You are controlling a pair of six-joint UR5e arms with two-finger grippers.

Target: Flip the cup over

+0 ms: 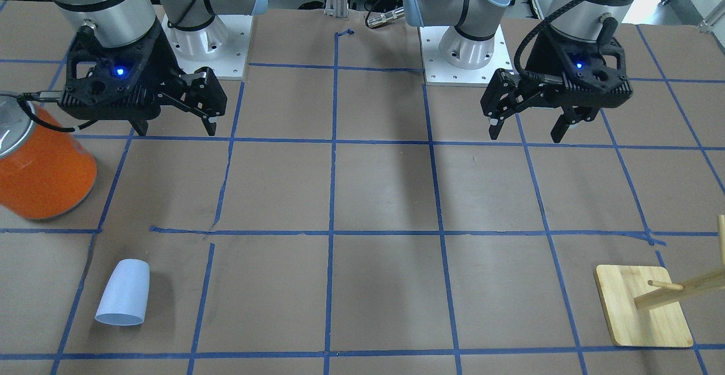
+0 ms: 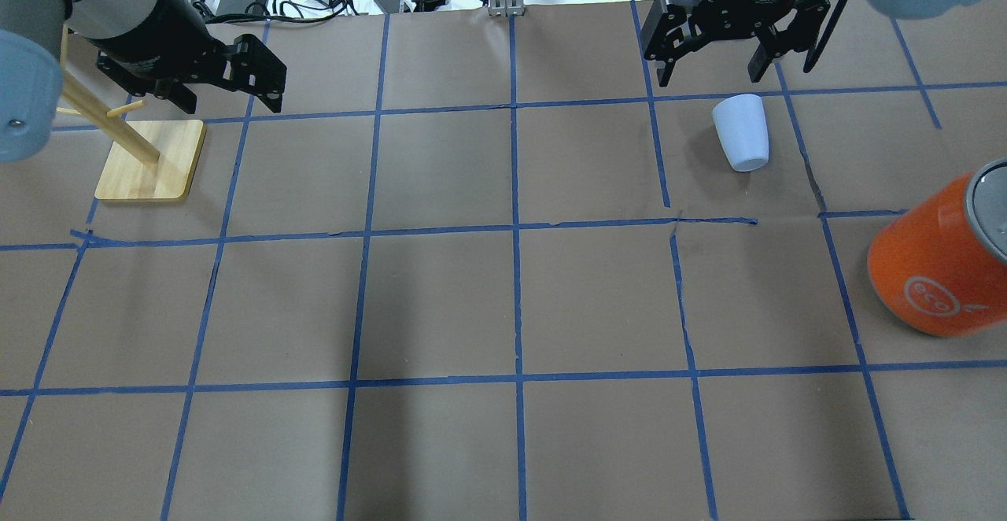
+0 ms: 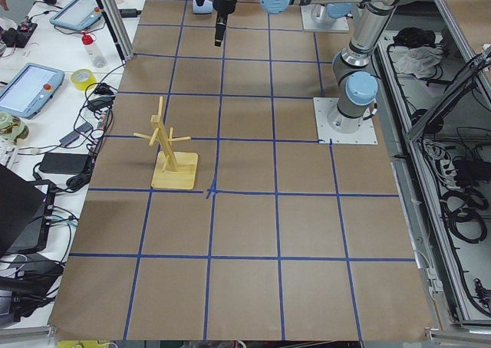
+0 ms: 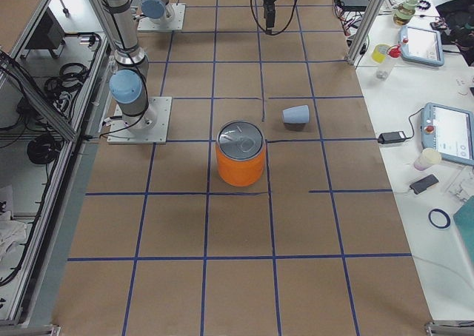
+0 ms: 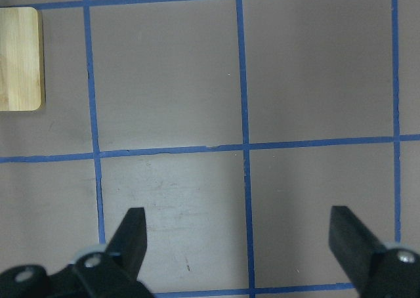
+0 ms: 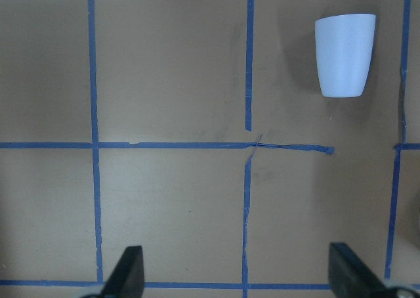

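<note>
Two sets of jaws spread wide, gripping nothing: left gripper, right gripper. Cup on side, right on desk, untouched.

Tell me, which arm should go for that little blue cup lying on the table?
The right arm. The cup lies on its side just ahead of the open right gripper, while the left gripper hangs across the table near the wooden stand.
</note>
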